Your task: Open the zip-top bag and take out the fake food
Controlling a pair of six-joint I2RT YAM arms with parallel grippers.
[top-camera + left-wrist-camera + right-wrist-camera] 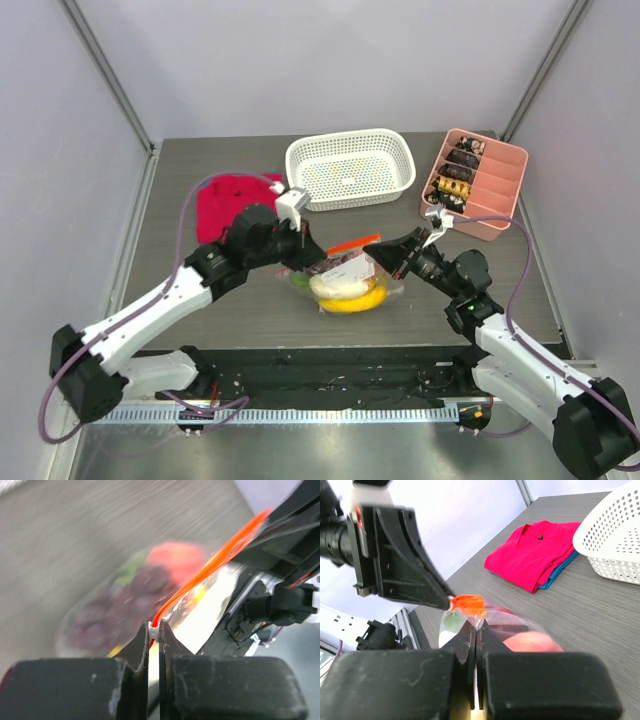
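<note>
While the left gripper [154, 631] and right gripper [475, 626] each pinch the one zip-top bag [350, 268] at centre frame, its orange zipper strip [355, 243] runs left-right above the fake food [348, 291].

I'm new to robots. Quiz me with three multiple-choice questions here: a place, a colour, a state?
1. Where is the white basket? A under the bag; B beyond the zip-top bag, farther back; C held aloft.
2. The bag's zipper strip is: A blue; B green; C orange-red.
3. The left hand and right hand are: A both open; B both shut on the bag; C one open.
Answers: B, the top view shows it farther back than the bag; C, the strip is bright orange-red in both wrist views; B, each wrist view shows its hand pinching the bag's edge.
</note>
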